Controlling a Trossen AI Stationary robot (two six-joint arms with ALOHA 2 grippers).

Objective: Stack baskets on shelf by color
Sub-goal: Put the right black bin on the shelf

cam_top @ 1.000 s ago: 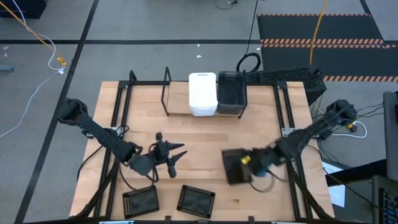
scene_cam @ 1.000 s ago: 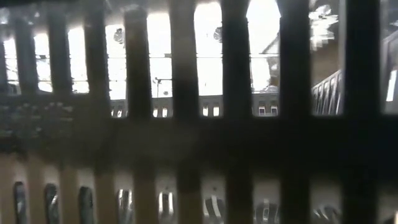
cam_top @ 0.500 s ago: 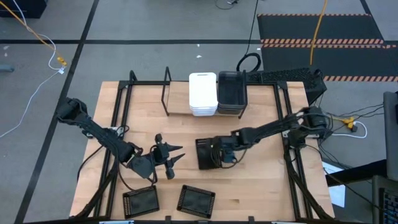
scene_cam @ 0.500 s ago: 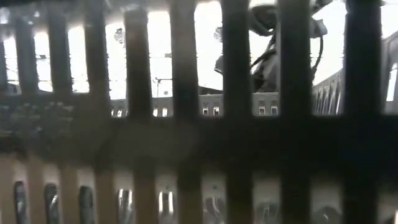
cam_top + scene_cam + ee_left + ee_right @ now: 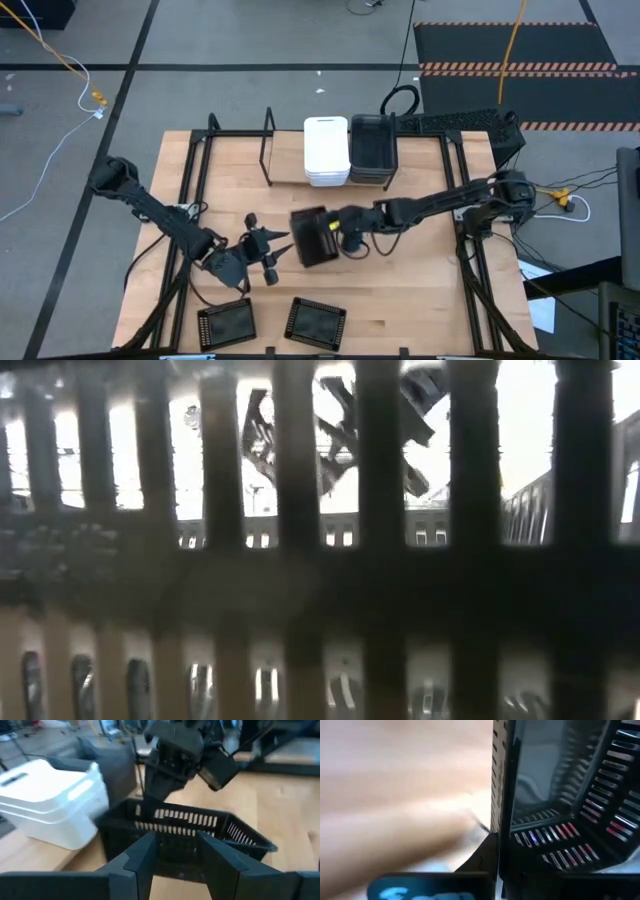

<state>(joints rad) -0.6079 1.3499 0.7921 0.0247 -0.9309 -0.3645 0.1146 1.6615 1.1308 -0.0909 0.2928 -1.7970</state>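
Handover pending: right gripper (image 5: 338,232) clamps a dark basket (image 5: 312,237), which should enter the left gripper (image 5: 275,252)'s spread fingers squarely.

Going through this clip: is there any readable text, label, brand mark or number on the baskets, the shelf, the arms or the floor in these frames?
None can be read.
The stacked white plastic baskets and dark slatted plastic basket held by the right gripper show no lettering.
A blue blurred patch in the right wrist view may be a marking, but is too smeared to read.
The orange-striped floor mat edge carries only stripes.
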